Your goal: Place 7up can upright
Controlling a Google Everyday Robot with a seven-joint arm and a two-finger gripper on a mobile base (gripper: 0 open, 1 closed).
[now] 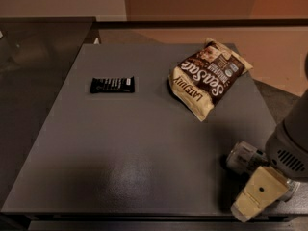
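Table: a dark gray square top [139,148] seen from above.
Can: the 7up can [244,156] is near the table's front right corner, tipped on its side, its silver end facing left.
Gripper: the gripper [257,192] is at the lower right, over the table's front edge, right against the can.
Grip: cannot tell whether it clamps the can.
Snack bag: a brown-and-cream bag [208,77] lies flat at the back right.
Bar: a flat black wrapped bar [112,84] lies to the left, well apart from the bag.
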